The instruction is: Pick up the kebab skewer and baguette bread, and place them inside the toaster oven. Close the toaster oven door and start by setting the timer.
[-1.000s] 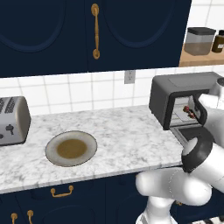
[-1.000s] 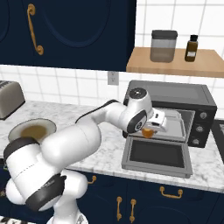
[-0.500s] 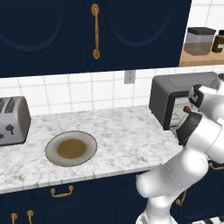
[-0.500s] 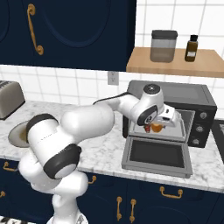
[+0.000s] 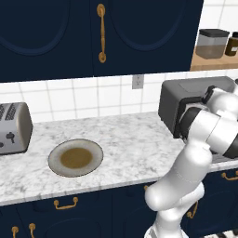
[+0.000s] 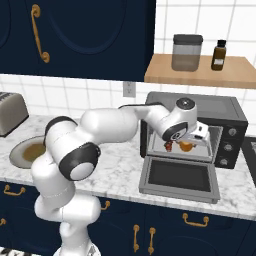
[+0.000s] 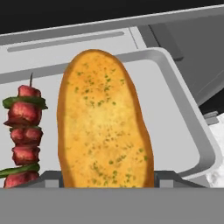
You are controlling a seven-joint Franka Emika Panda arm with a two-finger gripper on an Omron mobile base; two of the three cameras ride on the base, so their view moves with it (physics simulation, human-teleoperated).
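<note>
The golden-orange baguette bread (image 7: 105, 127) sits lengthwise between my two finger tips, and my gripper (image 7: 109, 178) is shut on it over the grey inner tray (image 7: 175, 109) of the toaster oven (image 6: 230, 112). The kebab skewer (image 7: 24, 135), with dark red meat chunks and green pieces, lies on the tray just left of the loaf. From the right base view my gripper (image 6: 192, 141) reaches into the oven's mouth with the baguette bread (image 6: 186, 146) under it and the skewer (image 6: 168, 146) beside it. The toaster oven door (image 6: 179, 176) hangs open, flat over the counter edge.
An empty round plate (image 5: 76, 158) rests on the marble counter to the left, with a silver two-slot toaster (image 5: 14, 128) beyond it. A wooden shelf (image 6: 200, 75) above the oven carries a jar (image 6: 186, 52) and a dark bottle (image 6: 219, 54). My arm spans the counter in front of the oven.
My arm has swung right and reached deeper into the oven, carrying the baguette over the tray beside the skewer. The jaws have kept the same width.
</note>
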